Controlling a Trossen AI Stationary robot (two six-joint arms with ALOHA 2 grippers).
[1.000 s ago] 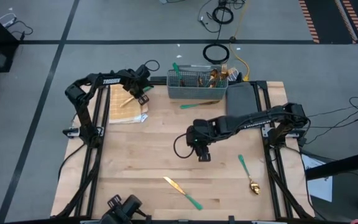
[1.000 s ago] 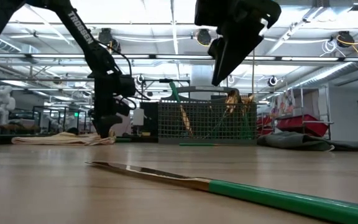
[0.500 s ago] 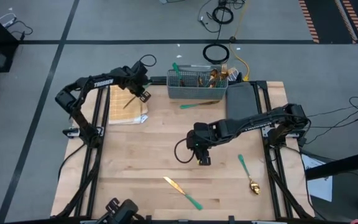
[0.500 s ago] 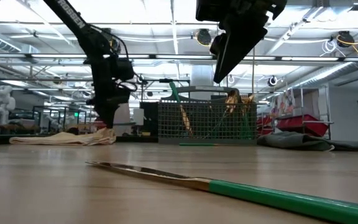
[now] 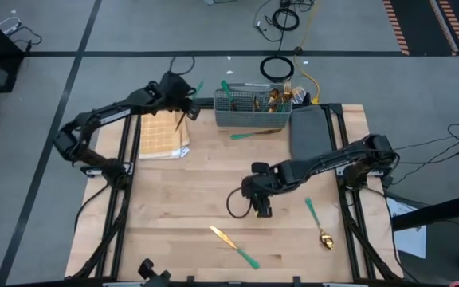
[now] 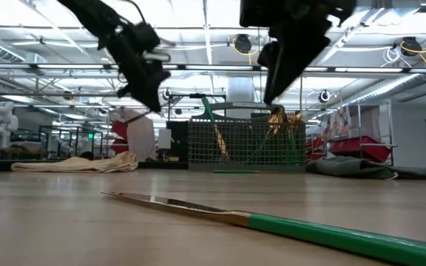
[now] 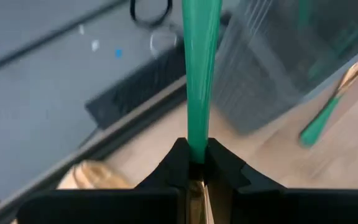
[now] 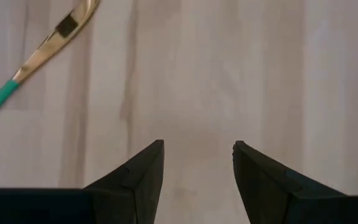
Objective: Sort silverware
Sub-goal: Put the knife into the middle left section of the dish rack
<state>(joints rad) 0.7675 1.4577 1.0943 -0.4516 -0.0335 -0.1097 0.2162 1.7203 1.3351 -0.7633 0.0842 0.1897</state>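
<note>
Left gripper (image 5: 183, 102), clamped on a teal-handled utensil (image 7: 199, 74): is lifting off the tan checked cloth (image 5: 159, 135) and travelling toward two o'clock, now just at nine o'clock of the grey cutlery basket (image 5: 249, 110).
Right gripper (image 5: 260, 206), fingers apart: is sliding toward six o'clock over the table (image 5: 182, 199), nearing the knife (image 5: 233, 245).

basket (image 5: 251, 109) at table's (image 5: 182, 199) back edge, cloth (image 5: 162, 134) left of it
</note>
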